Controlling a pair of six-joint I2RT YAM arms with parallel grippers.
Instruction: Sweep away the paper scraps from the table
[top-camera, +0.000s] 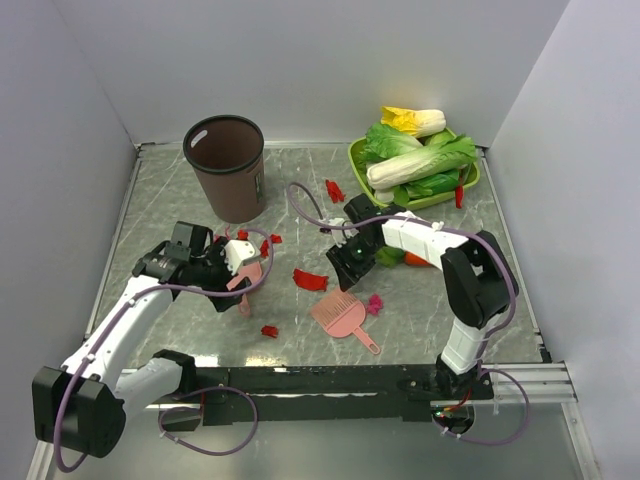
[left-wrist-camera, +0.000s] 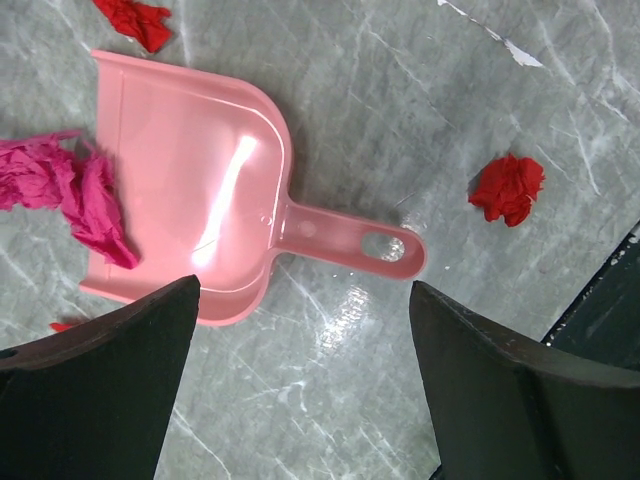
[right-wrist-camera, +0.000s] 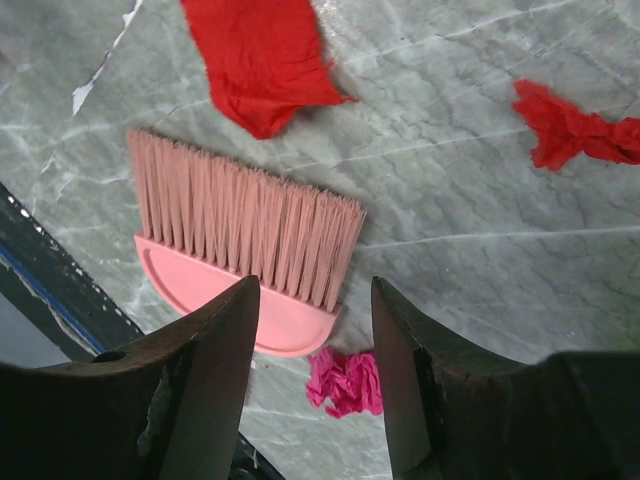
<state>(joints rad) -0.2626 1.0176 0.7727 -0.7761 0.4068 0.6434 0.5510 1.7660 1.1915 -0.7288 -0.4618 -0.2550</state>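
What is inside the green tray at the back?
The tray is piled with leafy vegetables: green ones and a yellow-white cabbage on top. Anything under the pile is covered, so I can't tell.

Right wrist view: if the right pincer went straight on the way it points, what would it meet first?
Most likely the pink brush: its back lies between the fingertips of the open right pincer. A magenta paper scrap sits in the same gap, nearer the camera, and may touch too; depth is unclear.
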